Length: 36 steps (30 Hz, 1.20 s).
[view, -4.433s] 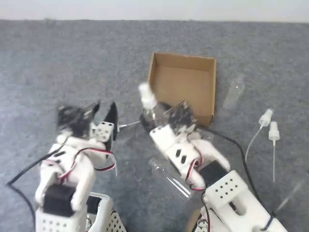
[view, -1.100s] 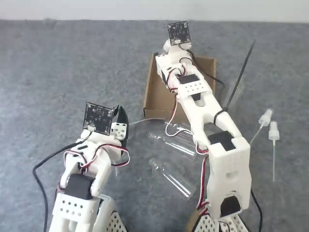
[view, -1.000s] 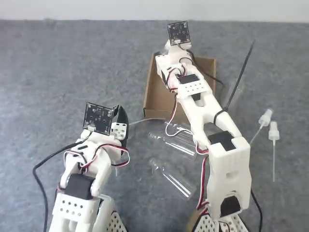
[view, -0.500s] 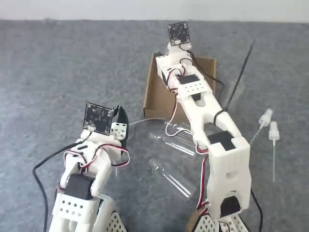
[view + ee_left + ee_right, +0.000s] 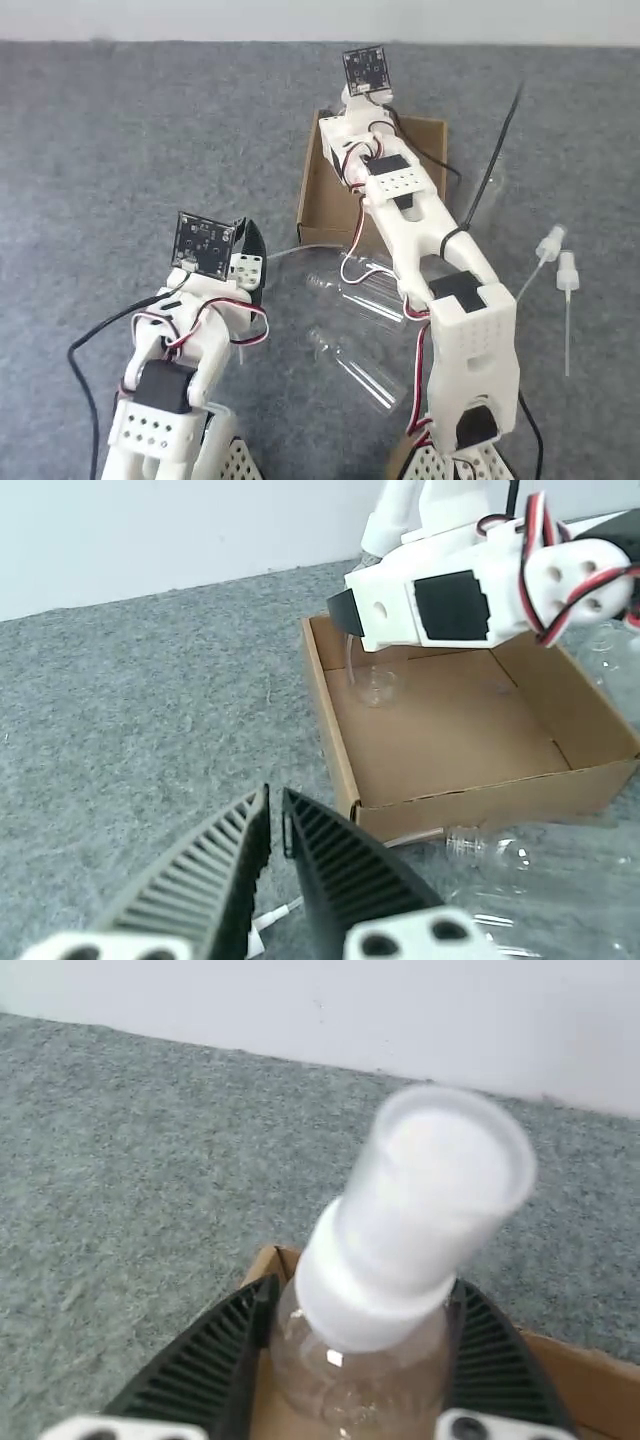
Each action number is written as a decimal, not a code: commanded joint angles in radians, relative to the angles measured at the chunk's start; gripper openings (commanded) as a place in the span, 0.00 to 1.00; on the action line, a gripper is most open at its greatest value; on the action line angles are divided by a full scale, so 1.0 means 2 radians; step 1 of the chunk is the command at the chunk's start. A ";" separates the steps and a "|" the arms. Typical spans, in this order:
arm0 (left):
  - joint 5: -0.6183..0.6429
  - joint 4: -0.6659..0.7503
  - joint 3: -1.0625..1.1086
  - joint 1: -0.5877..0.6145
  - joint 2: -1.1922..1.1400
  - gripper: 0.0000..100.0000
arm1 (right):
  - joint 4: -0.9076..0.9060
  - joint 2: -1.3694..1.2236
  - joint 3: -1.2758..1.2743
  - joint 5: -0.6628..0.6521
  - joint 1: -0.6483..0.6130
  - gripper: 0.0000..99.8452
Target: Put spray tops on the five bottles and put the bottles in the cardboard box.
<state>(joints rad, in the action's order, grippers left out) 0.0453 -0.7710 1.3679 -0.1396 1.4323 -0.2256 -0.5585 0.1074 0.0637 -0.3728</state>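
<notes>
My right gripper [image 5: 362, 1295] is shut on a clear bottle [image 5: 350, 1375] fitted with a white spray top [image 5: 420, 1200]. In the left wrist view this bottle [image 5: 370, 685] hangs upright over the far left corner of the cardboard box [image 5: 480, 795], its base just above the floor. In the high view the right arm [image 5: 400, 190] stretches over the box [image 5: 318, 200]. Three bare bottles [image 5: 365, 295] [image 5: 352, 368] lie in front of the box, and a fourth [image 5: 492, 185] lies to its right. My left gripper [image 5: 277, 805] is shut and holds nothing, short of the box's near left corner.
Two loose spray tops [image 5: 550, 243] [image 5: 567, 270] with long tubes lie at the right of the grey carpet. A thin tube [image 5: 300, 250] lies between the left gripper and the box. Open carpet stretches to the left and behind the box.
Since 4.4 s ago the right arm carried the capped bottle from in front of the box to over it, and the left gripper closed. In the last second the right arm shifted slightly left.
</notes>
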 commanded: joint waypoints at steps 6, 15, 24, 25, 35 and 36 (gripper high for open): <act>0.000 0.013 -0.003 0.002 -0.001 0.01 | -0.003 0.012 0.033 0.000 -0.006 0.25; 0.000 0.013 -0.003 0.002 -0.001 0.01 | -0.013 0.013 0.033 0.000 -0.006 0.35; 0.000 0.013 -0.003 0.002 -0.001 0.01 | -0.049 0.087 0.031 0.000 -0.001 0.35; 0.000 0.013 -0.003 0.002 -0.001 0.01 | -0.066 0.102 0.031 0.000 -0.003 0.35; 0.000 0.015 -0.003 0.002 -0.001 0.01 | -0.170 0.194 0.030 0.001 -0.007 0.35; 0.000 0.015 -0.003 0.002 -0.001 0.01 | -0.185 0.202 0.030 0.001 -0.007 0.35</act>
<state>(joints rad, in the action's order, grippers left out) 0.0453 -0.7710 1.3679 -0.1396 1.4323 -0.5125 -0.2854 0.1074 0.0637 -0.3744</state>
